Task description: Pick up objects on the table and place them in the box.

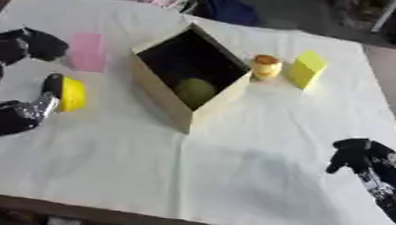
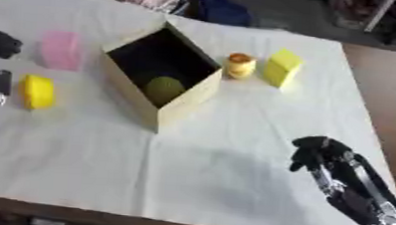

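On the white cloth, wide free space before the box.
My left hand hovers near the yellow piece, fingers apart; my right hand hangs curled, empty, near the cloth's right edge.

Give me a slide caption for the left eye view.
Left hand beside round yellow object; green ball lies in open cardboard box.

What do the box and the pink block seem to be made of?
The box looks like cardboard: tan, matte, with thin flat walls and sharp folded edges. The pink block has a dull, even surface with no shine; it could be foam or painted wood, and the look does not settle which.
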